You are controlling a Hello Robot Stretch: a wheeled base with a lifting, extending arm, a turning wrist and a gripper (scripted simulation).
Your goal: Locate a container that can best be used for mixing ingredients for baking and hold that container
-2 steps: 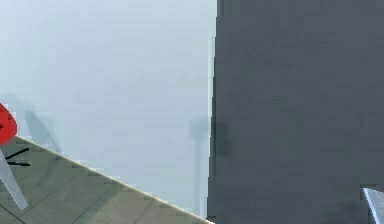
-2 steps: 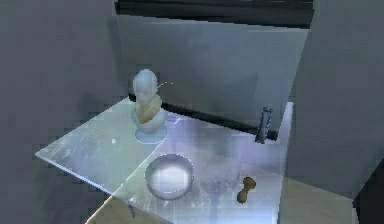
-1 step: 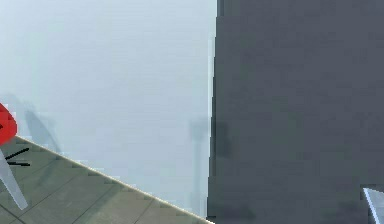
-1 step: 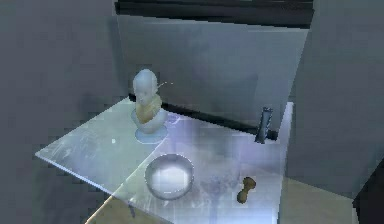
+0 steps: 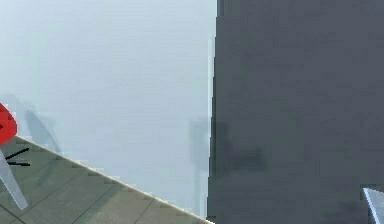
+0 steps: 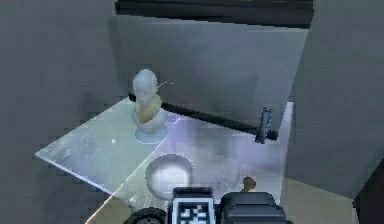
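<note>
In the forward view a red chair (image 5: 5, 122) sits at the far left edge on thin pale legs. Under it a wedge of tiled floor (image 5: 70, 195) narrows toward the right. A pale wall (image 5: 120, 80) rises behind. From the middle rightward a dark grey wall (image 5: 300, 100) stands near, and its upright edge meets the pale one.

In the arm side view a pale, glossy tabletop (image 6: 95, 145) pushes one corner out to the left, and its near edge slants down toward the bottom middle. A pale bust (image 6: 148, 100) stands upright on the far left part of the top. Nearer, left of middle and close to that slanting edge, is the white bowl (image 6: 168, 178) — upright, on the table, apart from the bust.

Just near of the bowl, at the bottom edge, is the gripper (image 6: 150, 214), with the white marked square of the arm (image 6: 250, 208) at its left. With the bowl on the table right behind it, I cannot tell whether the fingers grasp anything or hang loose.

Right of the bowl lies a small brown thing (image 6: 248, 184). Farther off, near the table's far right edge, stands a dark upright post (image 6: 265, 125). A grey panel (image 6: 220, 70) backs the table. Bare tabletop stretches between bust and post.
</note>
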